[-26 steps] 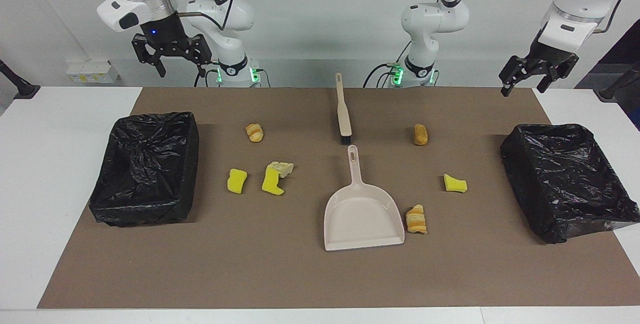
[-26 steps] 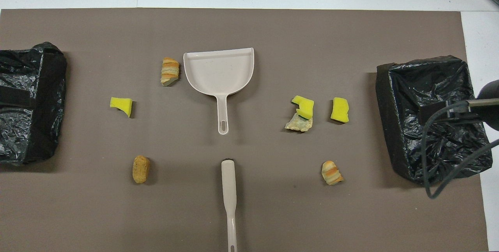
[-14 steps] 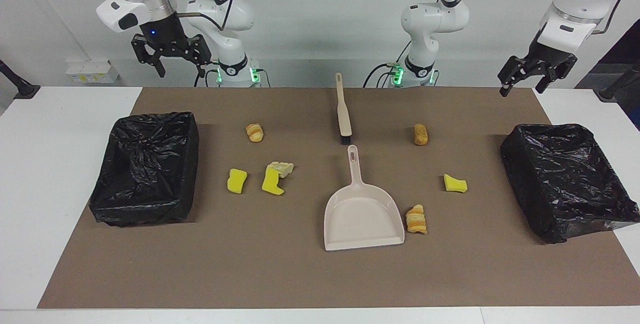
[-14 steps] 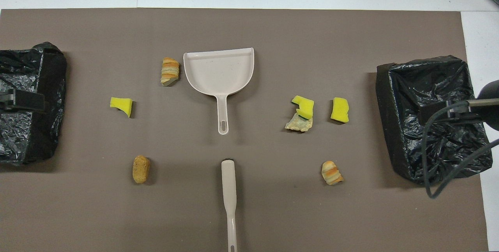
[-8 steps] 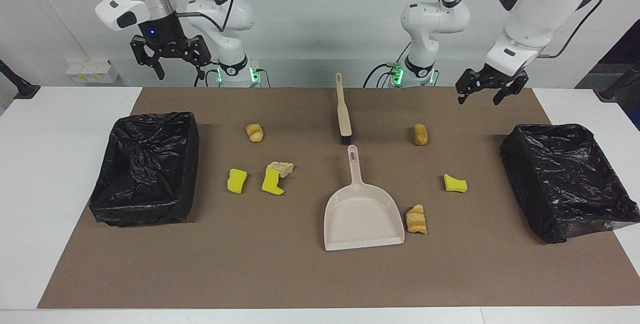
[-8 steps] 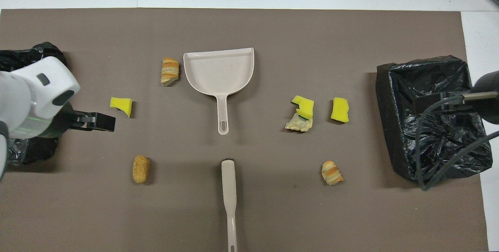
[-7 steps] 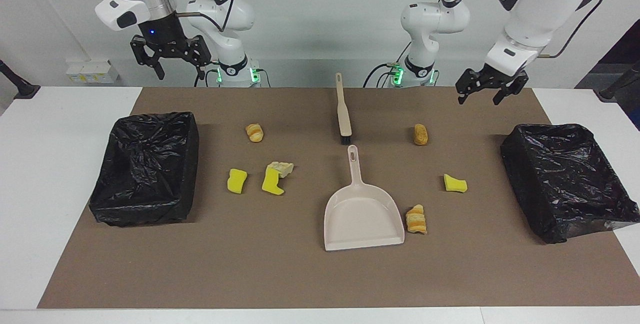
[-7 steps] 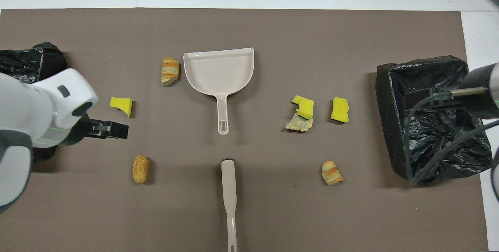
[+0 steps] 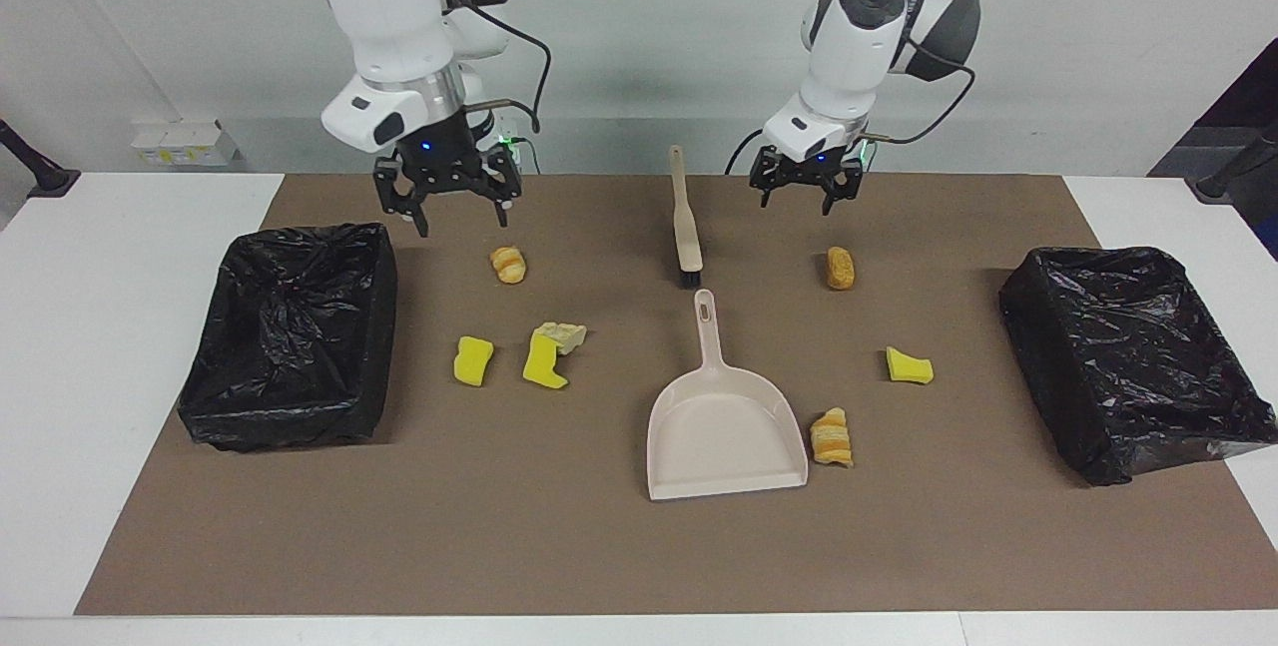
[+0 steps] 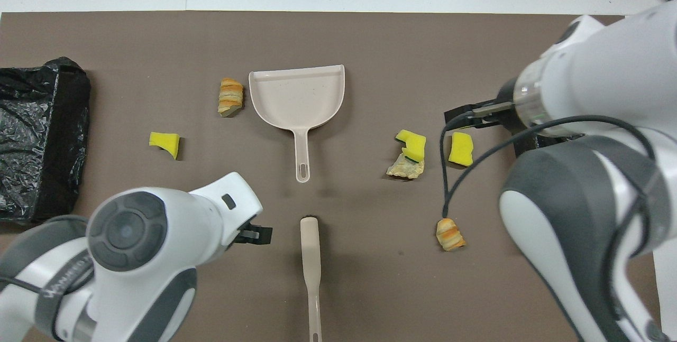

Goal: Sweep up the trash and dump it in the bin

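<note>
scraps (image 9: pixel 509 264) around beige dustpan (image 9: pixel 726 431)

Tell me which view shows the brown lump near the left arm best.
The facing view: the brown lump lies fully exposed on the mat, just below the left gripper, whose jaws are open. In the overhead view the left arm's white body covers it completely.

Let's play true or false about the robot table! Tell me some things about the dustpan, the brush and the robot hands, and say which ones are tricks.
1. The dustpan is empty. True.
2. The left gripper holds the brush. False: it is open, up in the air, holding nothing.
3. A bread lump lies right beside the dustpan. True.
4. The right gripper is shut on a sponge. False: it is open and empty.
5. There is only one black bin. False: one bin sits at each end, the other bin too.
</note>
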`<action>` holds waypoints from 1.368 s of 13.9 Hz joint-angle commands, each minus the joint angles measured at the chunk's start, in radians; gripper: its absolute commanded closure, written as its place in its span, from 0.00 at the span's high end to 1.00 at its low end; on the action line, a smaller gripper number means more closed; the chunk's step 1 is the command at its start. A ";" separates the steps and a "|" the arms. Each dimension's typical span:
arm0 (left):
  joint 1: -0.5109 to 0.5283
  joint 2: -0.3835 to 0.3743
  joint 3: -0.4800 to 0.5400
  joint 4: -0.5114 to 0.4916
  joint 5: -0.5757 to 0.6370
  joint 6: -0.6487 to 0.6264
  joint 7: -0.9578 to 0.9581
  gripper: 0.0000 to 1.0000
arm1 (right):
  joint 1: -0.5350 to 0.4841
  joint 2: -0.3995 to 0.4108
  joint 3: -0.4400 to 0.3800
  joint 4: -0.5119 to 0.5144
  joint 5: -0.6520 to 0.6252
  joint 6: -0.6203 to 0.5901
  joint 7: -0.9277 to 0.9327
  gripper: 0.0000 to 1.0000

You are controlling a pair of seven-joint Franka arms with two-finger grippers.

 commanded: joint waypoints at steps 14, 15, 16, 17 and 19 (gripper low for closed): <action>-0.483 -0.022 -0.020 -0.384 -0.004 0.473 -0.589 0.55 | 0.279 0.553 0.001 0.407 -0.076 0.121 0.369 1.00; -0.482 -0.022 -0.022 -0.384 -0.004 0.476 -0.589 0.41 | 0.290 0.580 0.001 0.419 -0.076 0.121 0.396 1.00; -0.482 -0.020 -0.020 -0.392 -0.004 0.476 -0.590 0.37 | 0.316 0.597 -0.005 0.431 -0.078 0.115 0.420 1.00; -0.479 -0.020 -0.020 -0.400 -0.004 0.476 -0.598 0.24 | 0.330 0.602 -0.008 0.433 -0.081 0.114 0.433 1.00; -0.468 -0.020 -0.020 -0.401 -0.004 0.461 -0.601 0.00 | 0.338 0.599 -0.002 0.431 -0.081 0.110 0.434 1.00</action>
